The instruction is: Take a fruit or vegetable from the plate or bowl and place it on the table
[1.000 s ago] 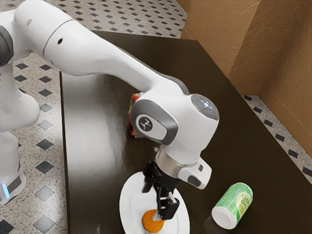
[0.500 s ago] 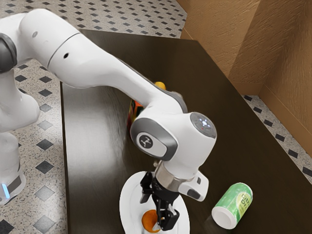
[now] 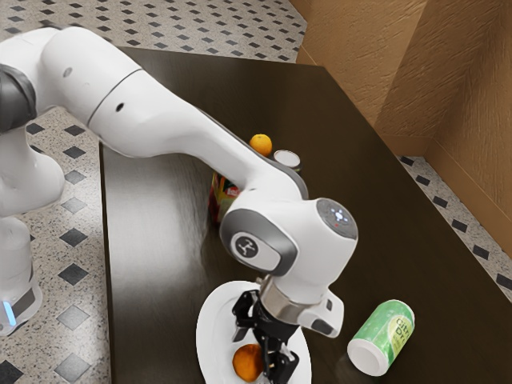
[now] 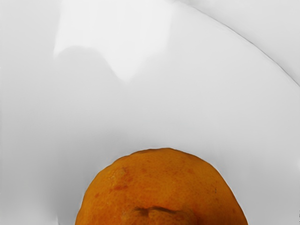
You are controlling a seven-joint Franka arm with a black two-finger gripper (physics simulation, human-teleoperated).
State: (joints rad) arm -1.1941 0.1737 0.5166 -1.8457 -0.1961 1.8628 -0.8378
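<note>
Have the hand (image 3: 259, 358) open, low over the white plate (image 3: 210, 324), with black fingers (image 3: 281, 366) spread apart. See the orange (image 3: 247, 363) on the plate, right by the fingers and partly hidden behind them in the exterior view. Cannot tell of any touch between finger and peel. In the wrist view, see the orange's rounded, slightly blotchy top against the pale plate, with a dark crease in the peel and with the plate's curved rim farther off.

Reach in with the white arm (image 3: 176, 120) from the exterior view's left, across the dark worktop (image 3: 152, 240). Near the plate, toward the exterior view's right, see a green and white can (image 3: 384, 338) on the worktop, apart from the plate. Beyond the hand, partly behind the arm, find a red and dark package (image 3: 222, 196). Farther along, see a second, yellower orange (image 3: 261, 145) with a round white-topped thing (image 3: 287, 158) near it, partly covered by the arm. Around the worktop, see speckled floor (image 3: 72, 316) with dark diamonds, and a brown wall (image 3: 456, 104).
</note>
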